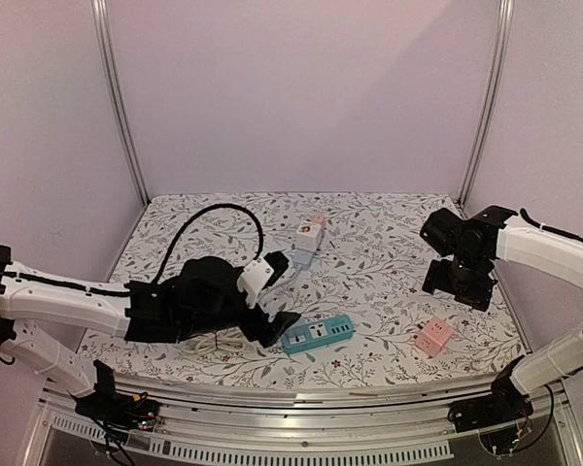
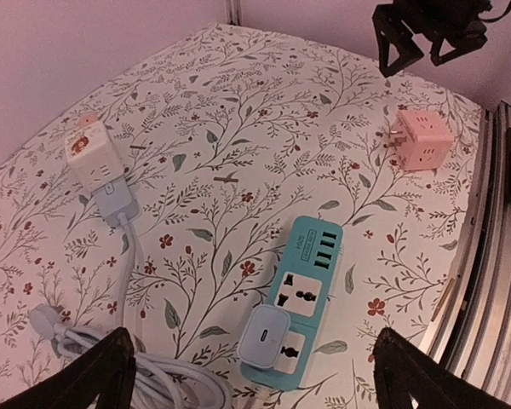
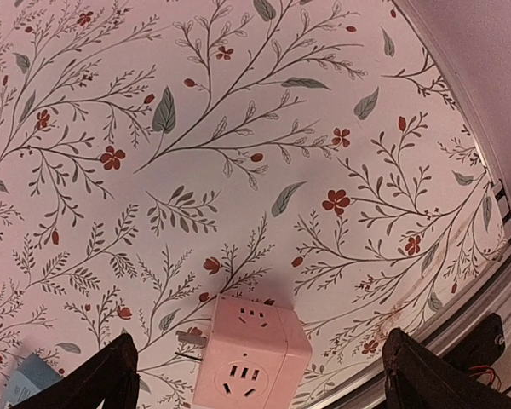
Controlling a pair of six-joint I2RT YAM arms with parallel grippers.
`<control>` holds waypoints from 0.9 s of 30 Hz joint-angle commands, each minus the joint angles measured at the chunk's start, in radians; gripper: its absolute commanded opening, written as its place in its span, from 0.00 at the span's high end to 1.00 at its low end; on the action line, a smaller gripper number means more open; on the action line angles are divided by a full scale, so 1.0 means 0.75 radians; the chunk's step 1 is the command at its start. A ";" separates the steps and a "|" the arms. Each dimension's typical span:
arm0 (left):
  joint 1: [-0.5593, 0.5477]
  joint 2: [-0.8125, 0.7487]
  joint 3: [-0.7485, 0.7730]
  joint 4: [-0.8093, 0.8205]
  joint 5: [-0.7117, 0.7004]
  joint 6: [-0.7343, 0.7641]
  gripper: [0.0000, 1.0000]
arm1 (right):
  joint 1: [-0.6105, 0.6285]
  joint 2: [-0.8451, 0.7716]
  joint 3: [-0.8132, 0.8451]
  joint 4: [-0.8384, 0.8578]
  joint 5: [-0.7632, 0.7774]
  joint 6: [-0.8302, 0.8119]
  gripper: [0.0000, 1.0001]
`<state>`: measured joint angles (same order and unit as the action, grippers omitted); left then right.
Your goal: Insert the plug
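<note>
ARM: Fingertips (image 2: 94,375) of my left pincer (image 2: 254,362) frame the white charger plug (image 2: 268,336), which looks seated in the end socket of the teal power strip (image 2: 311,273). Jaws are spread wide, holding nothing.

OBSERVER: Which step, then?

ARM: Insertion looks done, I judge. The next move calls for a sideways shift to the right, clear of the coiled white cable (image 2: 166,375). My right pincer (image 3: 257,358) hangs over the pink cube adapter (image 2: 426,138), wide open and empty.
</note>
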<state>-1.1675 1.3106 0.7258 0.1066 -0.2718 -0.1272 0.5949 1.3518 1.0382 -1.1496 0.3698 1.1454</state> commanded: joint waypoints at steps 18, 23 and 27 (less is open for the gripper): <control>-0.328 0.622 0.479 0.067 -0.403 -0.018 0.01 | -0.024 -0.135 -0.141 0.116 -0.135 -0.316 0.01; -0.326 0.539 0.384 0.109 -0.414 -0.019 0.01 | -0.022 -0.141 -0.253 0.181 -0.244 -0.329 0.01; -0.325 0.450 0.328 0.101 -0.463 0.001 0.01 | -0.024 -0.146 -0.301 0.177 -0.295 -0.305 0.01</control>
<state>-1.4109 1.7252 1.0084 0.1638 -0.5701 -0.1425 0.5808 1.2472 0.8444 -1.0431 0.2131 0.9115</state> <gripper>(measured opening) 0.992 0.988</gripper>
